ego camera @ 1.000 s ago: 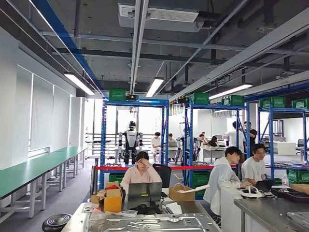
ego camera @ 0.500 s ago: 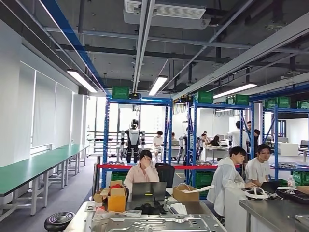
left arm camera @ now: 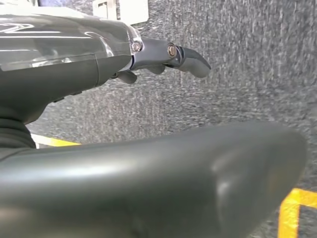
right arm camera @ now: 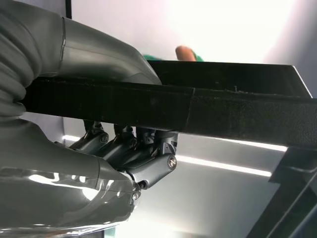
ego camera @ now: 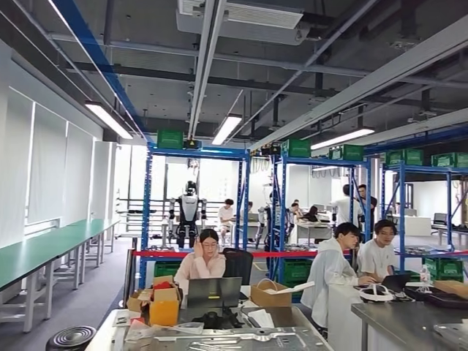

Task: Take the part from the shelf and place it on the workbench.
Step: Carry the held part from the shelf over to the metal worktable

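Turned a bit, so whole room slid sideways. Right hand (right arm camera: 127, 153) wrapped around flat black part (right arm camera: 209, 106); left hand (left arm camera: 164, 54) hanging loose, holding nothing. Looks stiff and thin; best held mid-edge.

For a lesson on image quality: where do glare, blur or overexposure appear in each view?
Head view: far windows wash out, ceiling lights glare. Left wrist view: the near thumb is blurred, floor grainy. Right wrist view: the background blows out above the dark part.
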`<state>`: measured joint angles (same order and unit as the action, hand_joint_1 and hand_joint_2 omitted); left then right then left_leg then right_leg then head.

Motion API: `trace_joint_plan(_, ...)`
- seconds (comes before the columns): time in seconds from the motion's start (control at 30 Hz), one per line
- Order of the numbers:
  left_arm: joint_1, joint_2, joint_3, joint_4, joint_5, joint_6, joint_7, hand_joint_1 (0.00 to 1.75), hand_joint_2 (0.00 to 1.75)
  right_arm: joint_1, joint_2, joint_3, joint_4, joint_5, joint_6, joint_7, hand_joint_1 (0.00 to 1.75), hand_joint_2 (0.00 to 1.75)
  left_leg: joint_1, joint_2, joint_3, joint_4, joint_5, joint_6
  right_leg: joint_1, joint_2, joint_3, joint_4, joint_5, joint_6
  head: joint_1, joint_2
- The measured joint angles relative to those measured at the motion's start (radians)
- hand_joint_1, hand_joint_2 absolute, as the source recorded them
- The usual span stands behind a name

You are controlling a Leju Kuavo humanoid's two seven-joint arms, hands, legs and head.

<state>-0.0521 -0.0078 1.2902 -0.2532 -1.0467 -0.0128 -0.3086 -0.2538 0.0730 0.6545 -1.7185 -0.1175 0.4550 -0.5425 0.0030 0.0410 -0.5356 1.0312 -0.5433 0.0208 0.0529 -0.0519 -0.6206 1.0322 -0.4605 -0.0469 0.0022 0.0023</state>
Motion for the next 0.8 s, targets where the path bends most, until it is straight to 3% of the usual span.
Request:
trace_joint_plan(0.07,-0.001,0.000,0.000,0.000,0.000,0.000,0.000,0.00,1.75,0.000,0.002,-0.001,0.000,0.014,-0.008,0.001,1.75,1.75,-0.001,0.007,0.007,-0.005,-0.007,-0.007,-0.006,0.014,0.011,-0.020,0.000,0.000,0.000,0.000)
trace_joint_plan(0.13,-0.004,0.000,0.001,0.000,0.000,0.001,-0.001,0.00,1.75,-0.001,0.005,-0.002,-0.001,0.024,-0.011,0.001,1.75,1.75,0.000,-0.010,-0.008,0.038,-0.034,-0.013,-0.015,0.022,0.029,-0.039,0.002,0.000,0.000,0.000)
trace_joint_plan(0.23,0.000,0.004,0.003,0.000,-0.001,0.001,-0.002,0.00,1.75,0.002,0.010,-0.002,0.000,0.027,-0.012,-0.001,1.75,1.75,0.007,-0.032,-0.114,0.224,-0.102,-0.028,-0.022,0.033,0.047,-0.043,-0.008,-0.001,0.000,0.000)
trace_joint_plan(0.27,0.002,0.005,0.003,0.000,-0.001,0.001,-0.002,0.00,1.75,0.005,0.011,-0.002,0.000,0.028,-0.012,-0.002,1.75,1.75,0.010,-0.033,-0.144,0.263,-0.102,-0.033,-0.023,0.037,0.054,-0.043,-0.014,0.000,0.000,0.000)
trace_joint_plan(0.3,0.003,0.006,0.004,0.000,-0.001,0.001,-0.002,0.00,1.75,0.008,0.011,-0.002,0.000,0.028,-0.011,-0.003,1.75,1.75,0.014,-0.034,-0.156,0.263,-0.079,-0.038,-0.025,0.042,0.062,-0.043,-0.020,0.003,0.000,0.000)
trace_joint_plan(0.33,0.004,0.006,0.005,0.000,-0.001,0.001,-0.002,0.00,1.75,0.011,0.011,-0.002,0.000,0.028,-0.011,-0.004,1.75,1.75,0.018,-0.034,-0.148,0.224,-0.039,-0.044,-0.028,0.045,0.072,-0.042,-0.027,0.006,0.000,0.000)
trace_joint_plan(0.4,0.004,0.007,0.006,0.000,-0.002,0.001,-0.002,0.00,1.75,0.013,0.011,-0.002,-0.001,0.028,-0.009,-0.006,1.75,1.75,0.025,-0.034,-0.101,0.095,0.046,-0.052,-0.032,0.051,0.091,-0.036,-0.045,0.016,0.000,0.000)
trace_joint_plan(0.43,0.003,0.008,0.007,0.000,-0.002,0.001,-0.002,0.00,1.75,0.013,0.011,-0.002,-0.002,0.028,-0.009,-0.007,1.75,1.75,0.025,-0.034,-0.081,0.046,0.066,-0.049,-0.033,0.053,0.096,-0.032,-0.053,0.023,0.000,0.000)
trace_joint_plan(0.47,0.002,0.008,0.007,0.000,-0.002,0.000,-0.003,0.00,1.75,0.013,0.011,-0.002,-0.003,0.028,-0.009,-0.008,1.75,1.75,0.024,-0.035,-0.070,0.019,0.071,-0.044,-0.034,0.055,0.098,-0.029,-0.060,0.029,-0.001,0.000)
trace_joint_plan(0.6,0.001,0.010,0.009,0.000,-0.003,0.000,-0.003,0.00,1.75,0.014,0.011,-0.001,-0.011,0.028,-0.008,-0.010,1.75,1.75,0.020,-0.035,-0.060,0.006,0.057,-0.012,-0.039,0.057,0.096,-0.016,-0.079,0.049,-0.001,0.000)
trace_joint_plan(0.67,-0.001,0.010,0.010,0.000,-0.003,0.000,-0.004,0.00,1.75,0.012,0.010,0.000,-0.015,0.028,-0.008,-0.011,1.75,1.75,0.023,-0.035,-0.052,0.003,0.052,-0.002,-0.043,0.056,0.064,0.052,-0.114,0.060,-0.001,0.000)
trace_joint_plan(0.73,-0.003,0.010,0.012,0.000,-0.004,0.000,-0.004,0.00,1.75,0.014,0.009,0.000,-0.016,0.028,-0.008,-0.012,1.75,1.75,0.023,-0.035,-0.046,0.003,0.045,0.003,-0.049,0.056,-0.019,0.191,-0.162,0.069,-0.001,0.000)
trace_joint_plan(0.77,-0.003,0.010,0.013,0.000,-0.004,0.000,-0.005,0.00,1.75,0.017,0.008,0.000,-0.016,0.028,-0.008,-0.012,1.75,1.75,0.023,-0.035,-0.042,0.003,0.041,0.004,-0.051,0.056,-0.058,0.246,-0.172,0.072,-0.001,0.000)
trace_joint_plan(0.8,-0.002,0.010,0.014,0.000,-0.005,0.000,-0.005,0.00,1.75,0.019,0.006,0.000,-0.016,0.029,-0.007,-0.013,1.75,1.75,0.023,-0.035,-0.036,0.003,0.036,0.003,-0.053,0.056,-0.085,0.275,-0.163,0.074,-0.001,0.000)
